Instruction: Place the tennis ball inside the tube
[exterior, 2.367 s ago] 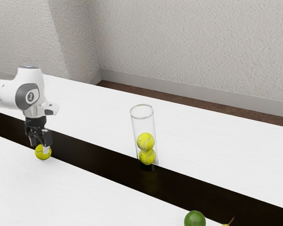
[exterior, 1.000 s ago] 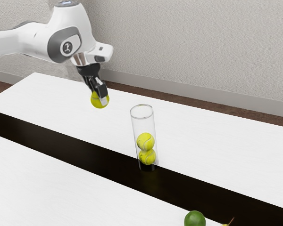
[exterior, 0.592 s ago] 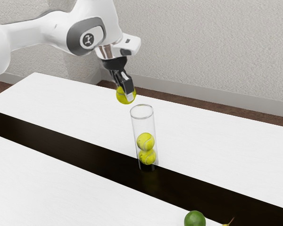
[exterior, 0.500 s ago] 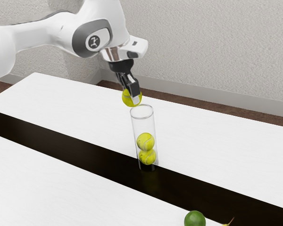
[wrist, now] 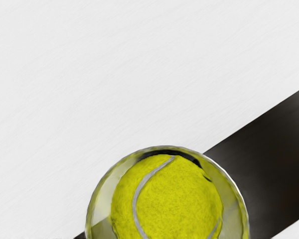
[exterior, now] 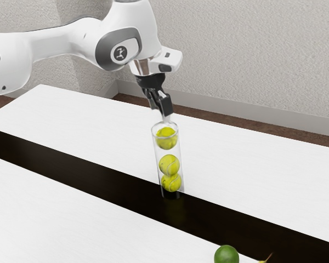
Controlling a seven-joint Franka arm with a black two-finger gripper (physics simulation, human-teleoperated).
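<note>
Hanging over the clear tube, the gripper is seen with its jaws spread. The tennis ball is ringed by the tube's top part, above two more balls.

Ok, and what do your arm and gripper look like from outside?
My arm is glossy white and rounded, with a thick grey ring around a white oval that carries a small dark round logo. Small dark dots mark the segment at the exterior view's left. My gripper is black and angular, with a pale lower end.
</note>
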